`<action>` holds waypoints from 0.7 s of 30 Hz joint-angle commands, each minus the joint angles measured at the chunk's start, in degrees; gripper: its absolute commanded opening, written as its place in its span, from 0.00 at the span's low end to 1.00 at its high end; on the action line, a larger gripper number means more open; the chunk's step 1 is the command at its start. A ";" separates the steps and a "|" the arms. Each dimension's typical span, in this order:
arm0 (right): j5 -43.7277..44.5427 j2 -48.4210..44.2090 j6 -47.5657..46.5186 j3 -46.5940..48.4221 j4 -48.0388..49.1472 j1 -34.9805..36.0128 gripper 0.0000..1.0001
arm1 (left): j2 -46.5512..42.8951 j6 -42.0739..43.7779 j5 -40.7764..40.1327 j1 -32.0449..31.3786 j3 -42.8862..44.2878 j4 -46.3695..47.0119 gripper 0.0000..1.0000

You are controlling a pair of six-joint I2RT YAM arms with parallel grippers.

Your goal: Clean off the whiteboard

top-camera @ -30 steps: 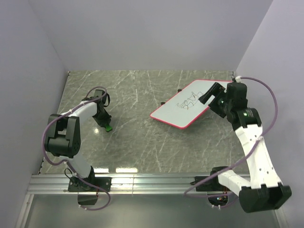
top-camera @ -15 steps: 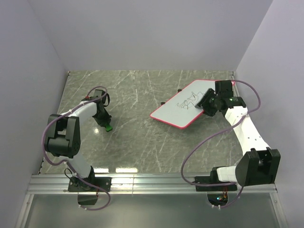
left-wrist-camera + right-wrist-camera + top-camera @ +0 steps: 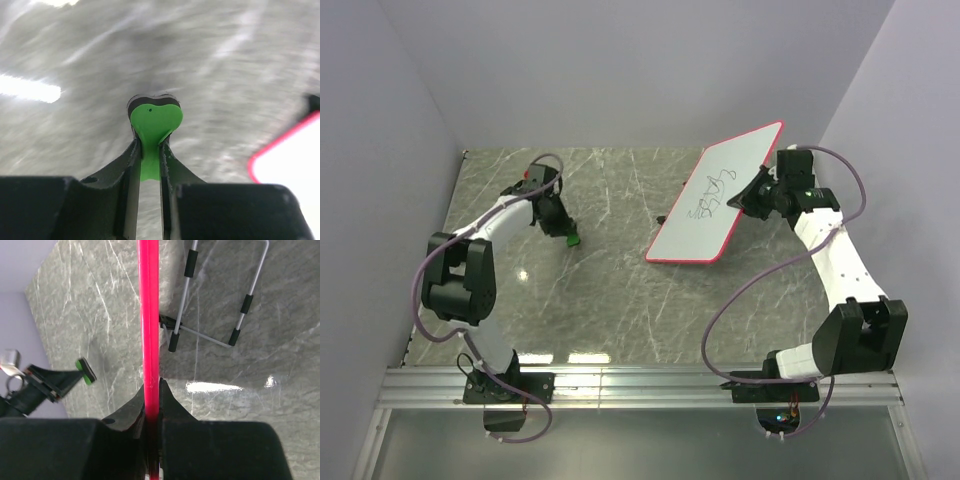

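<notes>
The whiteboard is held up at a slant over the right side of the table. Its top corner is raised toward the back wall, and its low edge is down near the table. Whether that edge touches the table cannot be told. Black scribbles are seen on its white face.

The right side of the board is gripped by the right gripper. In the right wrist view, the board is seen from its edge, as one thin red rim. The rim is pinched between the two fingers, which are almost closed with only the rim between them. A wire stand with black sleeves is seen at the back of the board.

A small green block is held by the left gripper, well apart from the board, on the left side of the table. In the left wrist view, the block is squeezed between the finger tips, which are close together. Its rounded end sticks out past the tips. The block is held low over the table, clear of it. A corner of the board is seen at the right of that view.
</notes>
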 commanded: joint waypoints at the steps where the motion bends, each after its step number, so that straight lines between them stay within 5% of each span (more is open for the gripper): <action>1: 7.61 3.77 -10.81 -0.44 -6.32 -0.32 0.00 | 1.72 4.96 5.27 -3.05 6.30 2.68 0.00; 8: 4.79 8.51 -12.04 -0.01 -8.86 -0.32 0.00 | 4.18 9.45 19.50 -9.38 18.87 4.88 0.00; 14: 12.17 6.43 -6.25 1.24 -15.29 -0.23 0.00 | 9.19 11.48 25.31 -16.76 30.91 6.90 0.00; 21: 4.27 1.93 -1.85 -3.25 -11.60 -0.32 0.00 | 19.63 13.23 31.81 -23.26 48.29 2.78 0.00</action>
